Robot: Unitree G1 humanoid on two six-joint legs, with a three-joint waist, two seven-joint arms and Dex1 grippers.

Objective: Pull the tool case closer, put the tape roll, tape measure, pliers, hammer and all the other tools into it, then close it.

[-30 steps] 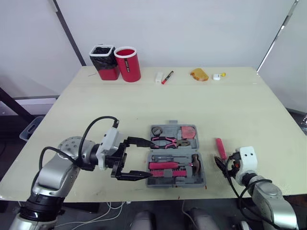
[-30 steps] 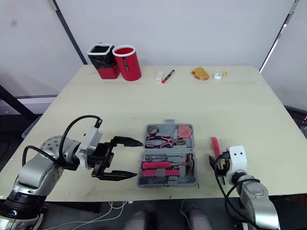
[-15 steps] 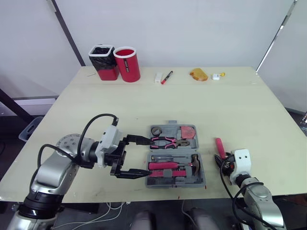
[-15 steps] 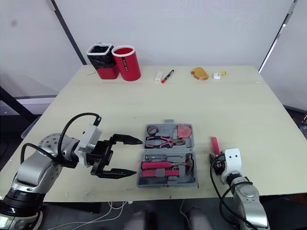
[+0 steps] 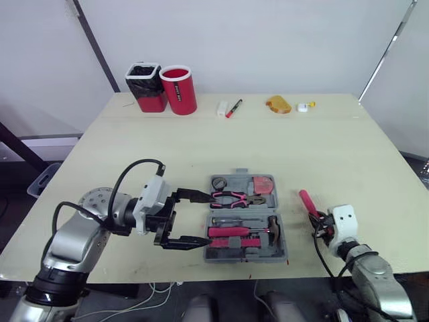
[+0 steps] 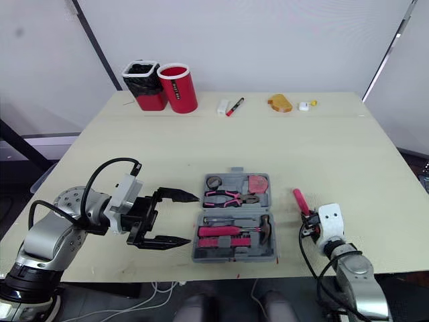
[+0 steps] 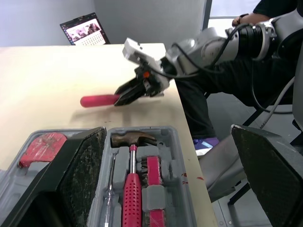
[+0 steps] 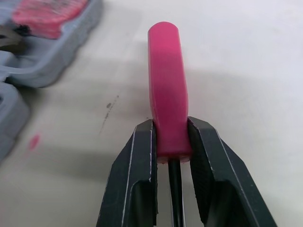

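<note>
In the head view the right hand [image 5: 320,223] was clamped on the pink-handled screwdriver [image 5: 307,200], just right of the open tool case [image 5: 282,231] on the counter [image 5: 201,147]. The left hand [image 5: 206,220], fingers apart, flanked the case's left edge. The left wrist view showed the handle out over the table beyond the case. The right wrist view showed both fingers pinching the handle's base.

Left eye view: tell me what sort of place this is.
Probably a robot test room or lab: a plain table by white walls and staged props like the tool case.
</note>
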